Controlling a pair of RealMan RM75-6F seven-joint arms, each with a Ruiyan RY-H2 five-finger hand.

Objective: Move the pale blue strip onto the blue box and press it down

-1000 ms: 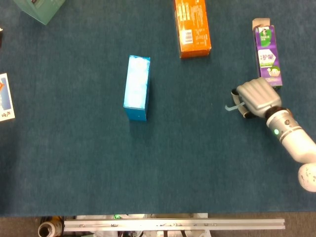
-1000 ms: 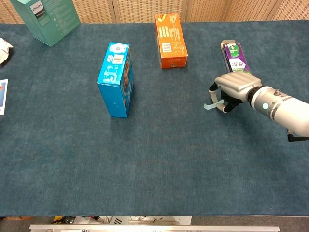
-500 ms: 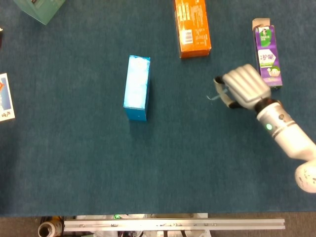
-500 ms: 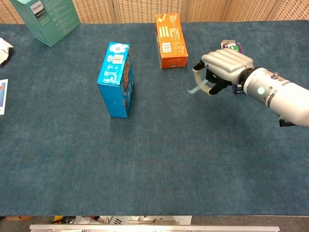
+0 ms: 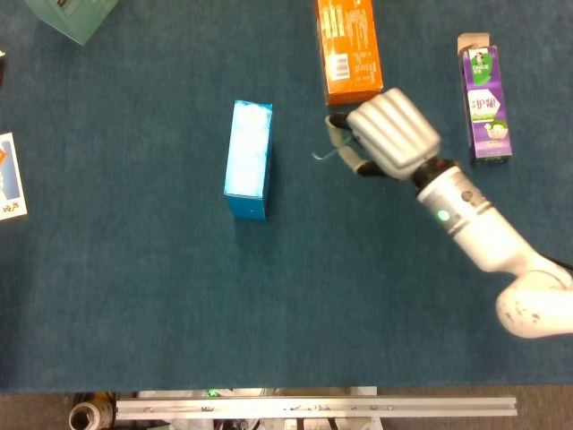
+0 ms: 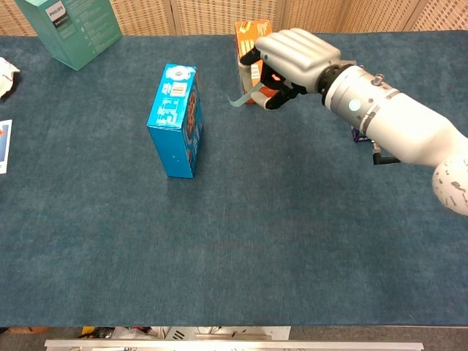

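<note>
The blue box [image 5: 248, 159] [image 6: 176, 119] stands upright on the dark blue table, left of centre. My right hand [image 5: 386, 134] [image 6: 289, 57] hovers above the table to the right of the box, in front of the orange box. It pinches the pale blue strip [image 5: 326, 154] [image 6: 241, 97], which hangs from its fingertips toward the blue box, a short gap away from it. My left hand is in neither view.
An orange box [image 5: 349, 50] [image 6: 254, 36] lies at the back centre, partly hidden by my hand in the chest view. A purple carton [image 5: 484, 103] lies at the right. A teal box [image 6: 73, 28] stands back left. A card [image 5: 9, 176] lies at the left edge.
My right hand has lifted the strip off the table near the purple carton and carried it left, toward the blue box.
</note>
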